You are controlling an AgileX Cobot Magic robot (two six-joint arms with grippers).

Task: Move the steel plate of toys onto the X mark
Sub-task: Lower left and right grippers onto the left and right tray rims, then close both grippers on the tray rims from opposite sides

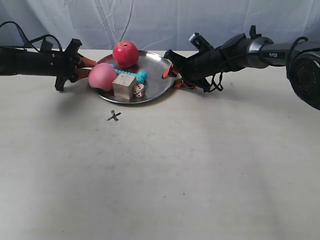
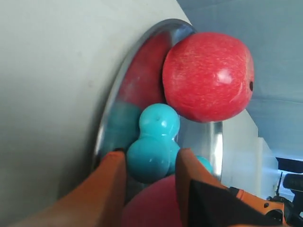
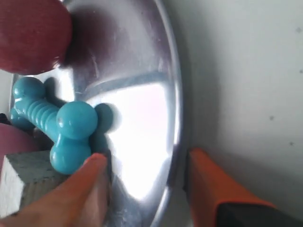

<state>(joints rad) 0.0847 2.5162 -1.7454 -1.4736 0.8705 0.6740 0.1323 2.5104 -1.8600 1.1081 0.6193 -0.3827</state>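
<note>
- The bare bench [image 1: 160, 190] fills the front of the exterior view. The first thing on it is the X mark [image 1: 114, 116], uncovered. It lies on the camera's side of both claws, closer to the left claw [image 1: 86, 68] than to the right claw [image 1: 173, 79].
- The steel plate [image 1: 156, 75] sits flat on the bench between the two claws, just beyond the X mark and not on it.
- The left claw is at the plate's edge at the exterior view's left, with its orange fingers [image 2: 111, 189] spread apart. One finger is low beside the rim and the other is above the dish. The pink ball [image 1: 102, 76] lies right at this claw's tips and shows in the gap between them. Whether either finger touches the rim cannot be told.
- Past the pink ball from the left claw lies the turquoise bone [image 1: 135, 75]. The red ball [image 1: 125, 53] is farther in, against the far rim.
- The right claw is at the opposite edge, also spread. Its fingers [image 3: 85, 189] straddle the rim, one over the shiny floor and one on the bench side, and the rim is unclamped.
- Just ahead of the right claw is the bone's knobbed end. The wooden cube [image 1: 124, 86] is beside the inner finger, and the die [image 1: 139, 90] leans against the cube.
</note>
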